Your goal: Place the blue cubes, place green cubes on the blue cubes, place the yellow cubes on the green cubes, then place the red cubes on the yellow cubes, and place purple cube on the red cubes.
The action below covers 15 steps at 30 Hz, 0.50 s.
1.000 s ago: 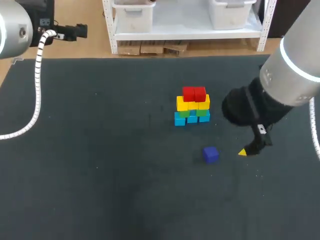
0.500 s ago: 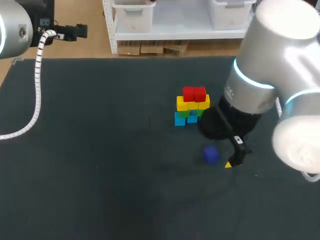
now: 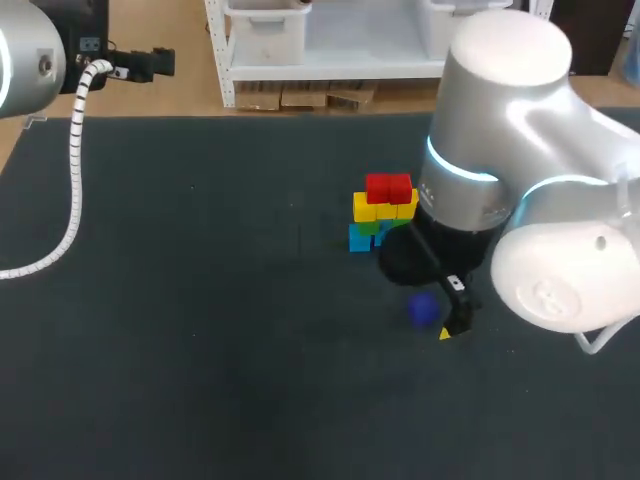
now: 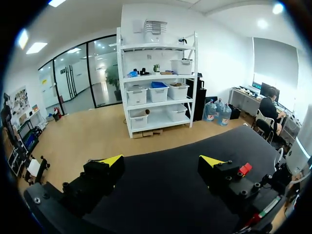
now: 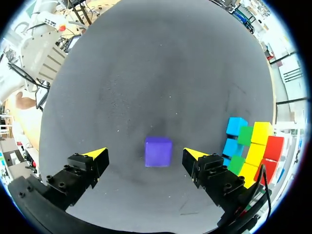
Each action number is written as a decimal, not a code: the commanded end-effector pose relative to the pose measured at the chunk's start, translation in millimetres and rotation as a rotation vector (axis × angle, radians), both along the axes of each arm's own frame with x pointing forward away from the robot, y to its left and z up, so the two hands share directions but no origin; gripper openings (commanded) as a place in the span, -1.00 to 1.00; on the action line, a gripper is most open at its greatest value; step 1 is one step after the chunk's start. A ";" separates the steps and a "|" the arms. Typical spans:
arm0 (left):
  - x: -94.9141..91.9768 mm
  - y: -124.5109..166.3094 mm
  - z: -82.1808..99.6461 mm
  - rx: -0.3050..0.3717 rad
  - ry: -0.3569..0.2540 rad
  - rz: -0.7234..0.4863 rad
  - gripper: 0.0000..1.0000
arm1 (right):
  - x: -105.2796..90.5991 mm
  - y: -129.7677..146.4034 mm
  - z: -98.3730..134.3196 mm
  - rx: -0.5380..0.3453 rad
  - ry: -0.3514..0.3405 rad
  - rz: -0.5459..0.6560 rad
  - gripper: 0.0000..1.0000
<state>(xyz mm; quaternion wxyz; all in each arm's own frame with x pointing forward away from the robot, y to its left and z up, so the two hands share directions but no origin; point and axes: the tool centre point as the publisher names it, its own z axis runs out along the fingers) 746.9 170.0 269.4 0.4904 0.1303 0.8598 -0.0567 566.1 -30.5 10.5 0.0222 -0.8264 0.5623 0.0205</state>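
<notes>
The dark table [image 3: 200,300] carries a stepped pile of cubes a little right of its middle and toward the far edge. Blue cubes [image 3: 358,238] form the bottom row, green cubes [image 3: 368,227] sit on them, yellow cubes [image 3: 366,210] on those, and two red cubes [image 3: 388,187] stand side by side on top. The right arm [image 3: 500,170] comes in from the right edge and hangs over the table, hiding the pile's lower right part. The purple cube [image 3: 422,310] lies alone on the table, on the near side of the pile and apart from it. One yellow fingertip [image 3: 444,333] of the right arm's gripper shows just beside it, on its near right. In the right wrist view the right gripper [image 5: 145,153] points down at the table with its fingers spread wide. There the purple cube lies in the gap between them, touching neither, and closer to the finger on the pile's side than to the other one. How far down the fingers' tips stand against the cube's height cannot be told. Beyond that same finger the pile shows on its side, red cubes outermost, then yellow, green and blue. The left arm [image 3: 25,55] stays at the far left corner. In its wrist view the left gripper [image 4: 161,160] is held above the table with its fingers wide apart and nothing between them.
</notes>
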 end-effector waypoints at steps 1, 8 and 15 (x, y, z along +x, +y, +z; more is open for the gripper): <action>0.9 1.6 0.3 -0.003 0.003 -0.008 1.00 | 4.3 4.9 -7.4 -0.008 0.000 0.003 1.00; 0.9 1.6 0.3 -0.003 0.003 -0.008 1.00 | 5.0 4.0 -12.3 -0.022 -0.020 0.007 -0.32; 0.9 1.6 0.3 -0.003 0.003 -0.008 1.00 | 4.4 -1.0 -16.6 -0.051 -0.028 0.018 -1.00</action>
